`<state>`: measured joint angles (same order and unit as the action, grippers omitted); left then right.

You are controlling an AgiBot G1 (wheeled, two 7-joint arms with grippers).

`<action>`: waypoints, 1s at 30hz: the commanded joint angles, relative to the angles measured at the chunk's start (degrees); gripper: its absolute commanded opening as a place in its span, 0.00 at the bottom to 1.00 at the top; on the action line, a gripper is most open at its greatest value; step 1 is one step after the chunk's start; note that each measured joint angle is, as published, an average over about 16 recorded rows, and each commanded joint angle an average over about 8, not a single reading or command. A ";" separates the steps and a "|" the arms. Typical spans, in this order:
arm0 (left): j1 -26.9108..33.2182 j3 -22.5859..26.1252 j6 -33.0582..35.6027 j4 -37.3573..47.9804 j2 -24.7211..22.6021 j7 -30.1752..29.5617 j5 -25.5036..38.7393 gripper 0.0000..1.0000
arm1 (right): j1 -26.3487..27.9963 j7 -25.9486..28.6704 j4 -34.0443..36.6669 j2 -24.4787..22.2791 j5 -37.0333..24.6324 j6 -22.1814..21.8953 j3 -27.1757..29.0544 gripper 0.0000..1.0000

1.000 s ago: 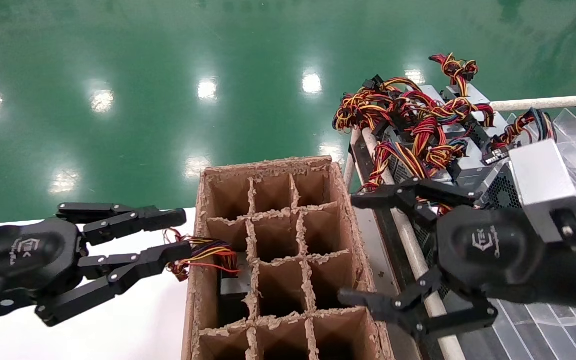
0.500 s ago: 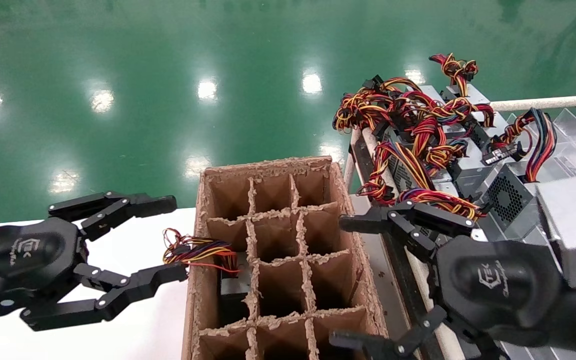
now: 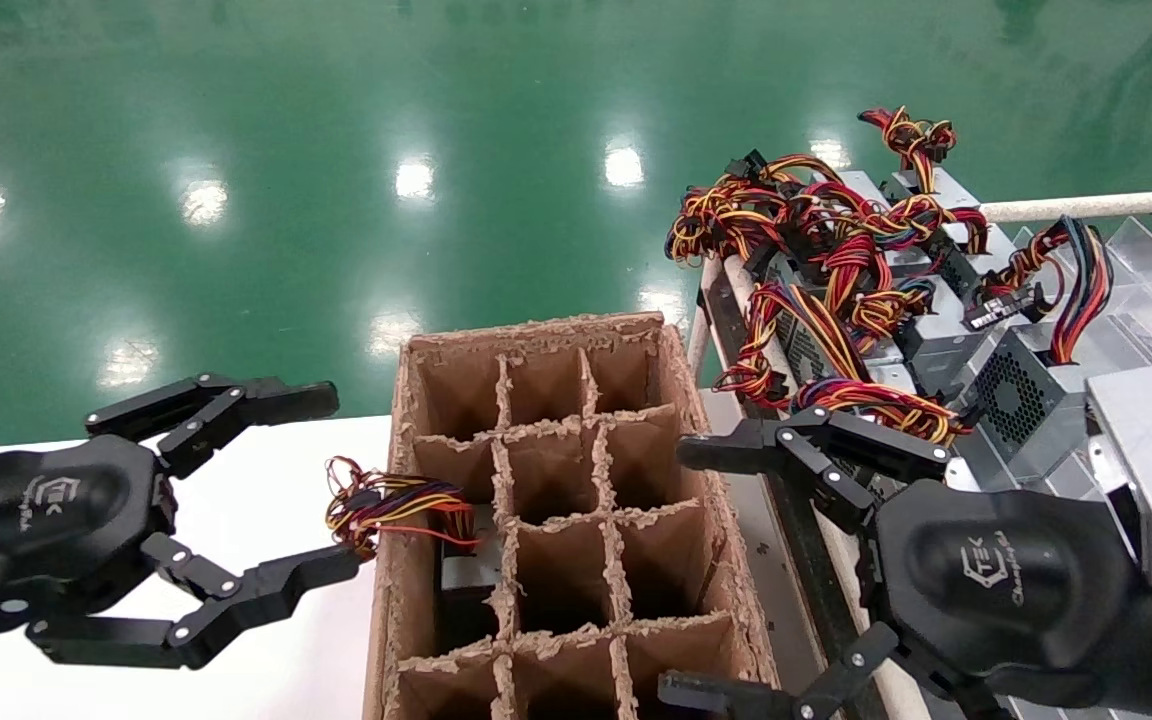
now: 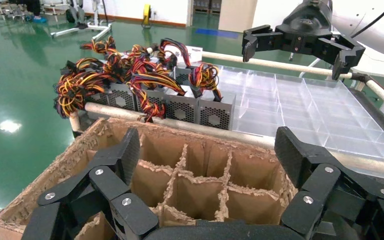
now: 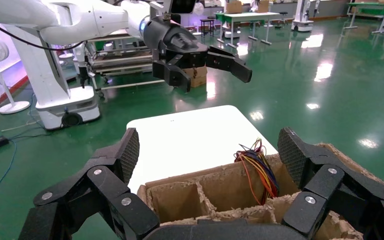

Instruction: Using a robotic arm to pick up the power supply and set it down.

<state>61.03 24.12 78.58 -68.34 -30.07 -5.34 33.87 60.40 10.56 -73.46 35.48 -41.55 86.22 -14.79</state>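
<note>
The power supply sits down in a left-column cell of the divided cardboard box; only a strip of its silver top shows. Its red, yellow and orange wires spill over the box's left wall, and the same wires show in the right wrist view. My left gripper hangs open just left of the wires, holding nothing. My right gripper is wide open at the box's right wall, also with nothing in it. The left wrist view looks across the box between the left gripper's spread fingers.
A heap of other silver power supplies with tangled wires lies on a rack at the right, beside a clear divided tray. A white table lies under the left arm. Green floor lies beyond.
My left gripper has opened wider beside the wire bundle. My right gripper has come slightly higher and nearer, still open, uncovering more of the heap.
</note>
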 commanded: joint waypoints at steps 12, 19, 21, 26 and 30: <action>0.00 0.00 0.00 0.00 0.00 0.00 0.00 1.00 | 0.83 0.13 -0.06 -0.35 -0.18 -0.39 -0.88 1.00; 0.00 0.00 0.00 0.00 0.00 0.00 0.00 1.00 | 0.99 0.15 -0.10 -0.41 -0.23 -0.46 -1.07 1.00; 0.00 0.00 0.00 0.00 0.00 0.00 0.00 1.00 | 1.03 0.16 -0.10 -0.42 -0.24 -0.48 -1.11 1.00; 0.00 0.00 0.00 0.00 0.00 0.00 0.00 1.00 | 1.09 0.18 -0.11 -0.44 -0.26 -0.50 -1.17 1.00; 0.00 0.00 0.00 0.00 0.00 0.00 0.00 1.00 | 1.12 0.19 -0.11 -0.45 -0.28 -0.51 -1.20 1.00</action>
<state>61.03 24.12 78.58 -68.34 -30.07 -5.34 33.87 61.52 10.75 -73.57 35.03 -41.82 85.70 -15.98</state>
